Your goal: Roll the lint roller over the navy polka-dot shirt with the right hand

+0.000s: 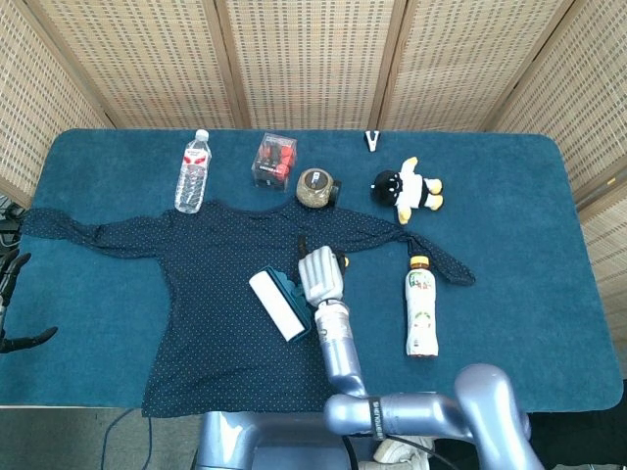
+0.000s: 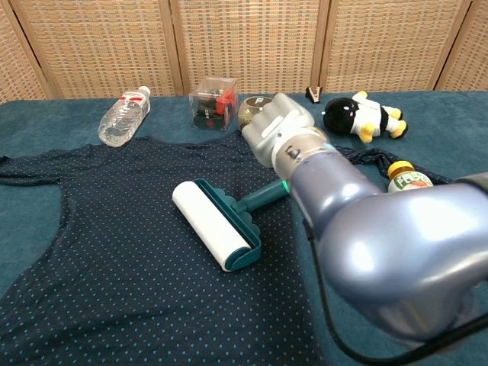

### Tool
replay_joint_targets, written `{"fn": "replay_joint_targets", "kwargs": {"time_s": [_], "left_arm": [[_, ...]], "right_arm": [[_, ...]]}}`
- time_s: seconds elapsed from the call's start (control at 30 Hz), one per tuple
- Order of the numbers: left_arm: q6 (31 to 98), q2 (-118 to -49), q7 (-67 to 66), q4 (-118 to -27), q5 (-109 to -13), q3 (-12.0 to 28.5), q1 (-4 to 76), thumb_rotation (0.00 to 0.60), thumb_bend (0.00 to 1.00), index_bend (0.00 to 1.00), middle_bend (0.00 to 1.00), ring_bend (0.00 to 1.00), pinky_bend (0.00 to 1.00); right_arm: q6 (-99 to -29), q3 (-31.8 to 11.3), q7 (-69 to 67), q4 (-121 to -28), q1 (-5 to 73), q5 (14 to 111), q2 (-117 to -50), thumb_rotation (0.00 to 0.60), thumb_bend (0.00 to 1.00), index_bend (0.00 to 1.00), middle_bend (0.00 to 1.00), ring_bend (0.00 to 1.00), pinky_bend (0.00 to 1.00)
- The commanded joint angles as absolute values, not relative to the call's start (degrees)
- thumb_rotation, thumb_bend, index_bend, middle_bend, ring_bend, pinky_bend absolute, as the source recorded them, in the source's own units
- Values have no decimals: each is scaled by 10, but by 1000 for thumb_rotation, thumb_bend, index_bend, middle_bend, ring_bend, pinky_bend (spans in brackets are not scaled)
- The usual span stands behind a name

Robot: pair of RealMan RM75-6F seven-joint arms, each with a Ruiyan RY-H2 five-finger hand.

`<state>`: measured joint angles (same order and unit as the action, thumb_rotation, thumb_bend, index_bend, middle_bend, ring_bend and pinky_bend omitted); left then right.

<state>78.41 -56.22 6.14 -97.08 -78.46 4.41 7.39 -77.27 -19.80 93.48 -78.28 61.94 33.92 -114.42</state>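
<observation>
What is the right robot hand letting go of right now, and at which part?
The right robot hand is letting go of the lint roller at the far end of its teal handle, roller head resting on the shirt.

The shirt (image 1: pixel 216 294) is navy with tiny light dots. The lint roller (image 2: pixel 216 225) is white with a teal frame. The tablecloth (image 1: pixel 529 245) is dark blue-green. The plush penguin (image 1: pixel 407 188) is black, white and yellow.
</observation>
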Motion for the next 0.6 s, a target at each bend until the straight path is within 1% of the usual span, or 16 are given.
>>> {"fn": "replay_joint_targets", "kwargs": {"time_s": [0.03, 0.07, 0.1, 0.13, 0.17, 0.23, 0.27, 0.3, 0.33, 0.4, 0.43, 0.5, 0.53, 0.6], "left_arm": [[796, -560, 69, -971, -797, 40, 67, 600, 0, 0, 0, 0, 0], [799, -559, 71, -971, -801, 39, 66, 600, 0, 0, 0, 0, 0], [802, -559, 72, -971, -804, 38, 64, 600, 0, 0, 0, 0, 0], [805, -559, 73, -971, -808, 36, 63, 600, 0, 0, 0, 0, 0], [807, -559, 75, -971, -811, 35, 62, 600, 0, 0, 0, 0, 0], [814, -559, 77, -971, -818, 33, 59, 600, 0, 0, 0, 0, 0], [818, -558, 79, -973, -824, 30, 56, 600, 0, 0, 0, 0, 0], [821, -557, 81, -974, -829, 28, 54, 600, 0, 0, 0, 0, 0], [829, -556, 84, -975, -837, 26, 50, 600, 0, 0, 0, 0, 0], [839, -558, 89, -973, -847, 23, 46, 600, 0, 0, 0, 0, 0], [843, -560, 93, -970, -852, 21, 44, 600, 0, 0, 0, 0, 0], [852, -565, 96, -962, -862, 20, 41, 600, 0, 0, 0, 0, 0], [860, -569, 99, -956, -869, 18, 39, 600, 0, 0, 0, 0, 0], [870, -574, 102, -950, -879, 17, 37, 600, 0, 0, 0, 0, 0]], "right_arm": [[-753, -151, 803, -877, 554, 432, -1027, 600, 0, 0, 902, 988, 1000], [-742, -140, 765, -888, 541, 459, -1002, 600, 0, 0, 861, 969, 1000], [-733, -129, 728, -895, 529, 486, -977, 600, 0, 0, 784, 917, 984], [-722, -117, 689, -901, 518, 512, -953, 600, 0, 0, 692, 829, 889], [-708, -105, 651, -904, 507, 538, -928, 600, 0, 0, 623, 748, 772], [-689, -83, 583, -903, 490, 587, -884, 600, 0, 0, 390, 430, 341], [-689, -69, 541, -896, 477, 623, -859, 600, 0, 0, 313, 324, 233], [-692, -59, 510, -892, 466, 647, -842, 600, 0, 0, 214, 191, 129], [-705, -45, 463, -886, 447, 680, -819, 600, 0, 0, 139, 98, 59], [-728, -26, 398, -878, 421, 725, -792, 600, 0, 0, 54, 19, 4], [-739, -20, 369, -876, 409, 740, -781, 600, 0, 0, 24, 3, 0], [-764, -9, 319, -880, 379, 757, -760, 600, 0, 0, 1, 0, 0], [-784, -4, 289, -891, 356, 760, -748, 600, 0, 0, 0, 0, 0], [-800, 2, 257, -907, 332, 759, -736, 600, 0, 0, 0, 0, 0]]}}
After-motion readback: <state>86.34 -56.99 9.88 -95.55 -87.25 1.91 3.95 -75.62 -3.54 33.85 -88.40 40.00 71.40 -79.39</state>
